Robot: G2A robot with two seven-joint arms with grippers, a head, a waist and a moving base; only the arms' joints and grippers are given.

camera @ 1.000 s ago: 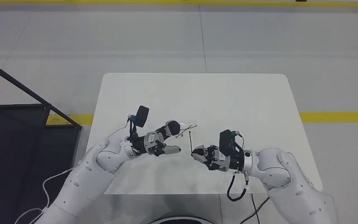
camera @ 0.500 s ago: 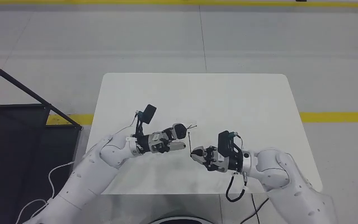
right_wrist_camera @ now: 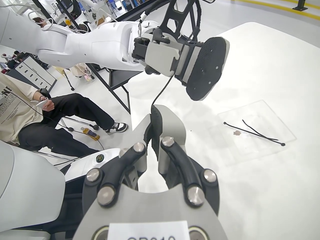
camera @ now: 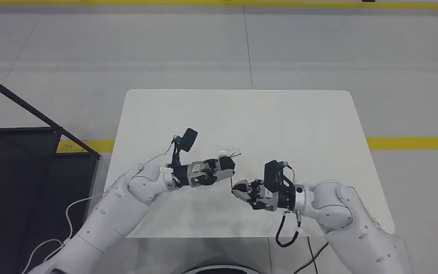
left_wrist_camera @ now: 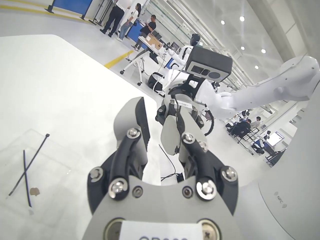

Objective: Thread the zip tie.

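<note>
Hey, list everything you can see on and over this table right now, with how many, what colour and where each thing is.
held zip tie: one, black, pinched in the right gripper, rising toward the left gripper.
loose zip ties: two, black, crossed on the clear sheet.
clear sheet: one, transparent, flat on the table.
scrap: one, small, brownish, on the sheet beside the loose ties.
table: one, white.
left gripper: one, grey with black pads, open, above the table facing the right gripper.
right gripper: one, grey and black, shut on the held zip tie.
</note>
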